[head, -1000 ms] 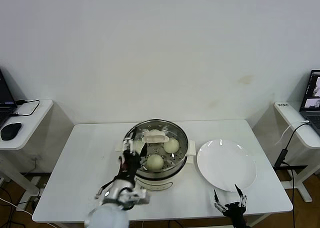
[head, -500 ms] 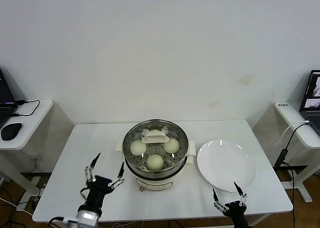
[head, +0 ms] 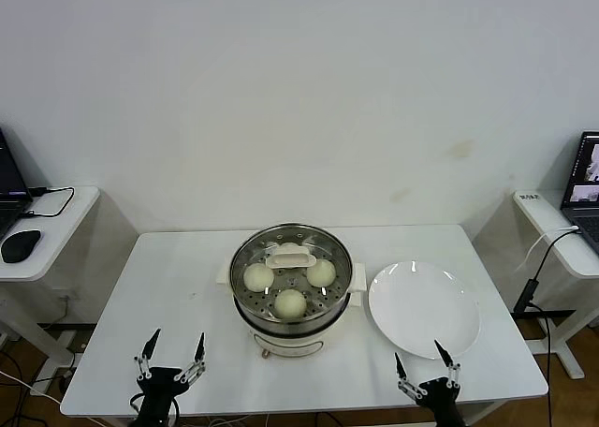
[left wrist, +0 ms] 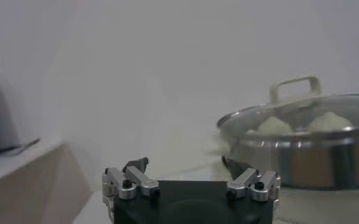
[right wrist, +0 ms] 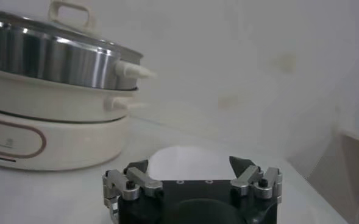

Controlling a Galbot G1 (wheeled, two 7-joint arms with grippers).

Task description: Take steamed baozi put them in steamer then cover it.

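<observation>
- Left gripper [head: 170, 360]: jaws wide, empty, raised at the table's [head: 168, 287] near edge.
- Right gripper [head: 426, 372]: likewise wide, empty, near the bare plate [head: 424, 308].
- Steamed baozi [head: 290, 302]: three visible inside the steamer [head: 292, 291].
- Glass lid [head: 291, 256] seated on top; task judged essentially complete.

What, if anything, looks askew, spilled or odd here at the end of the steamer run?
Nothing stands out. The glass lid sits level on the steamer, three baozi show through it, and the white plate beside it lies bare. Both the left gripper and right gripper hang open at the table's near edge.
</observation>
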